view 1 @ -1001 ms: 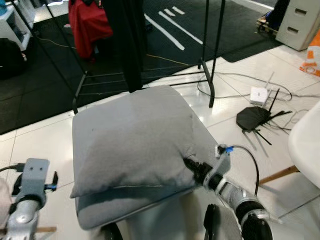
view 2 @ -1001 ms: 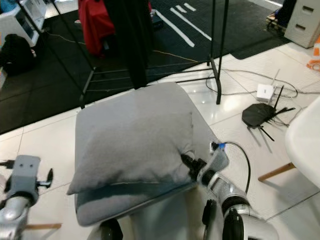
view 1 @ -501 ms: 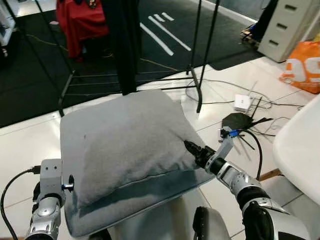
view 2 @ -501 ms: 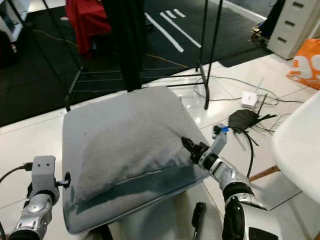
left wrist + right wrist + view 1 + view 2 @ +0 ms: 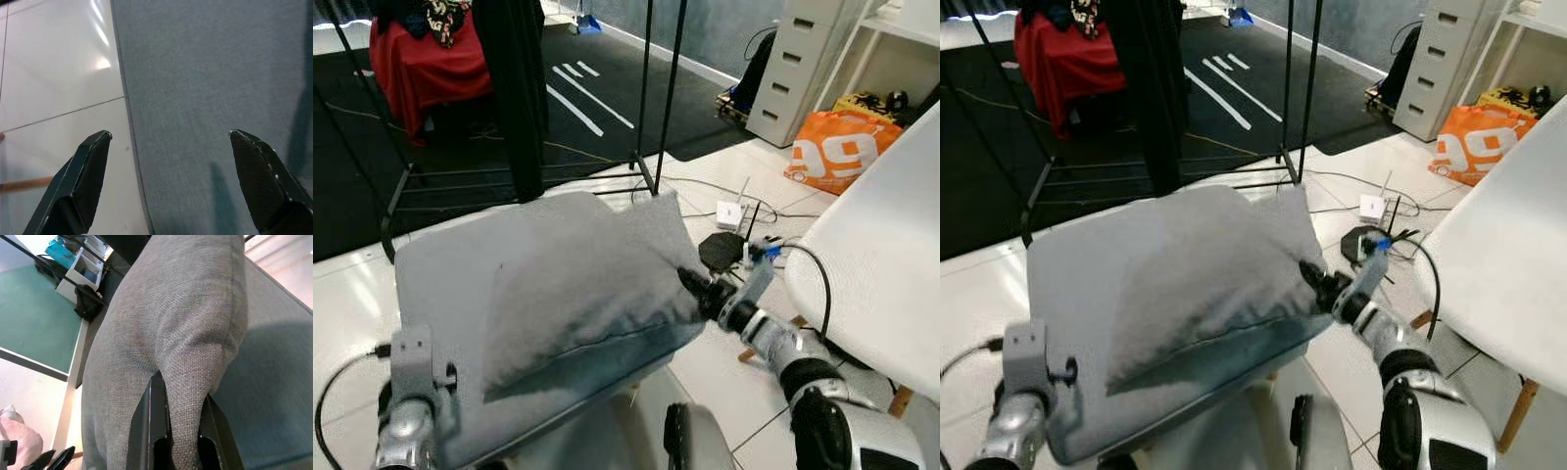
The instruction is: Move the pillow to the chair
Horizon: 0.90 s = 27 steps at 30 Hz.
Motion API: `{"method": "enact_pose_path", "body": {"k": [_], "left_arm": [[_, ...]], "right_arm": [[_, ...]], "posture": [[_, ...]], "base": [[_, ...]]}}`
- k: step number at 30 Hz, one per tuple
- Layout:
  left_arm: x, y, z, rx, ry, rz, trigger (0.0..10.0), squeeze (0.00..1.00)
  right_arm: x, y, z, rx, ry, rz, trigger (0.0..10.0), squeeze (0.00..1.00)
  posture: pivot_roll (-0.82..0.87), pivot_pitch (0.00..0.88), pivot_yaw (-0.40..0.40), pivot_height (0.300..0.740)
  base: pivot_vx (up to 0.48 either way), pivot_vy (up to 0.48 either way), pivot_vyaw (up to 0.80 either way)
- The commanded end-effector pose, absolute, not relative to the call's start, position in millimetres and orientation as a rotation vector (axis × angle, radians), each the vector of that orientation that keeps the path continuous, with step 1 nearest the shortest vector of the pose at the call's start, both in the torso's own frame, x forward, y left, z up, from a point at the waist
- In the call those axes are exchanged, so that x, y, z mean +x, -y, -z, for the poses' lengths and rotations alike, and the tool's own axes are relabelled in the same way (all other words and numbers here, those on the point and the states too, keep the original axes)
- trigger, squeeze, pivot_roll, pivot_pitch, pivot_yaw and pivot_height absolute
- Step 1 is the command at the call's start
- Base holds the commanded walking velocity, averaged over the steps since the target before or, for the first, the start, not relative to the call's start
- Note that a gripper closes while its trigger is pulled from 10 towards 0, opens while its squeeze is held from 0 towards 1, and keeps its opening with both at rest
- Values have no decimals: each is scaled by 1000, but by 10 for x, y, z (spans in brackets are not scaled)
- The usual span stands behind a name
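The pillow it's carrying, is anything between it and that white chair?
Nothing visible blocks the way. The right hand pinches the grey pillow by its edge, and the white chair stands just to the robot's right. The router and cables lie on the floor further ahead.

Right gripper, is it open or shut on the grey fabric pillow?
Shut: the right gripper pinches a fold of the grey fabric pillow between its black fingers.
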<state>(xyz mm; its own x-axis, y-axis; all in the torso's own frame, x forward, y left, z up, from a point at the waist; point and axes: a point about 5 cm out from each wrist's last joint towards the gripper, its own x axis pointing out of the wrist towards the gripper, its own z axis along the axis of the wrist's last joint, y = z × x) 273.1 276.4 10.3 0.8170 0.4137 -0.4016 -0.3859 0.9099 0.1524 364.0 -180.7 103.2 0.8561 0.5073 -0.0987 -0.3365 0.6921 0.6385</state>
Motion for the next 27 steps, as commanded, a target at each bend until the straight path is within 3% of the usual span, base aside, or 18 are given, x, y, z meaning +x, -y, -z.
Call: {"method": "enact_pose_path", "body": {"k": [1, 4, 9, 27], "left_arm": [[2682, -2742, -40, 77, -472, -414, 10000, 0], [2658, -2715, 5, 83, -499, -401, 10000, 0], [2635, -2699, 39, 73, -515, -394, 10000, 0], [2425, -2587, 268, 79, -612, -365, 10000, 0]], "right_arm": [[3619, 1834, -994, 638, -281, -464, 10000, 0], [3605, 1849, -970, 637, -286, -456, 10000, 0], [3600, 1862, -964, 631, -289, -453, 10000, 0], [3601, 1797, -948, 615, -302, -468, 10000, 0]], "posture": [[-118, 72, -25, 420], [-120, 70, -25, 430], [-125, 65, -27, 445], [-122, 54, -42, 505]], "base": [[0, 0, 0], [0, 0, 0], [-480, 0, 0], [0, 0, 0]]}}
